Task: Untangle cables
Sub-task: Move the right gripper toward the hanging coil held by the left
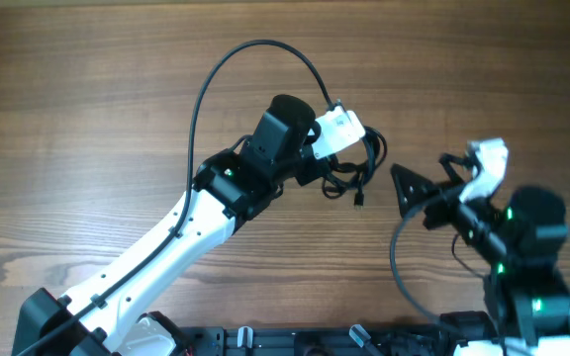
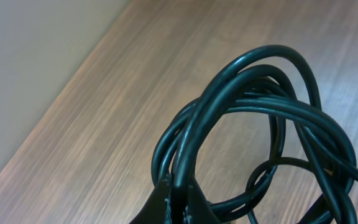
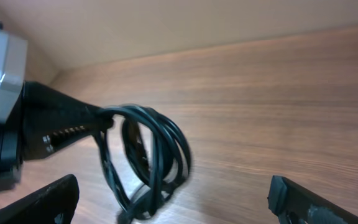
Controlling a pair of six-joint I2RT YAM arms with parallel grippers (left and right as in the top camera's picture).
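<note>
Black cables (image 1: 349, 174), bunched in tangled loops near the middle of the wooden table (image 1: 87, 119), are pinched by your left gripper (image 2: 176, 205) — your right gripper (image 1: 441, 183) stands just to their right, jaws spread wide and holding nothing.

A wood-grain table (image 1: 87, 99) fills the view, edged by what may be a pale wall (image 2: 30, 50).

Thin black cables (image 2: 260, 102): one tangled bunch, overlapping loops.
</note>
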